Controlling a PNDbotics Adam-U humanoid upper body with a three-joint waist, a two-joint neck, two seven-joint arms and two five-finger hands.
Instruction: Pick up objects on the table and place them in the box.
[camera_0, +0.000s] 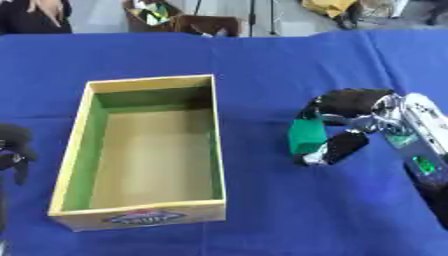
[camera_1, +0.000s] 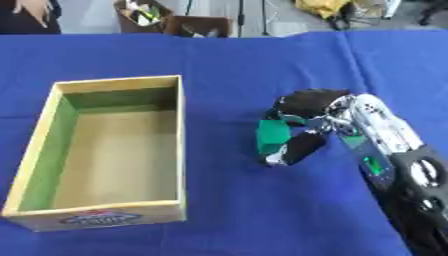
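Note:
An open wooden box (camera_0: 74, 145) with green inner walls stands left of centre on the blue cloth, and its inside looks bare. My right hand (camera_0: 350, 117) reaches in from the right, to the right of the box. Its fingers and thumb curl round a green object (camera_0: 305, 136), which sits between them at about cloth level. Whether the object touches the cloth I cannot tell. My left hand (camera_0: 12, 147) shows as a dark shape at the left edge, beside the box's left wall; it holds nothing that I can see.
The blue cloth (camera_0: 262, 215) covers the whole table. Boxes and tripods stand on the floor beyond the far edge (camera_0: 184, 20).

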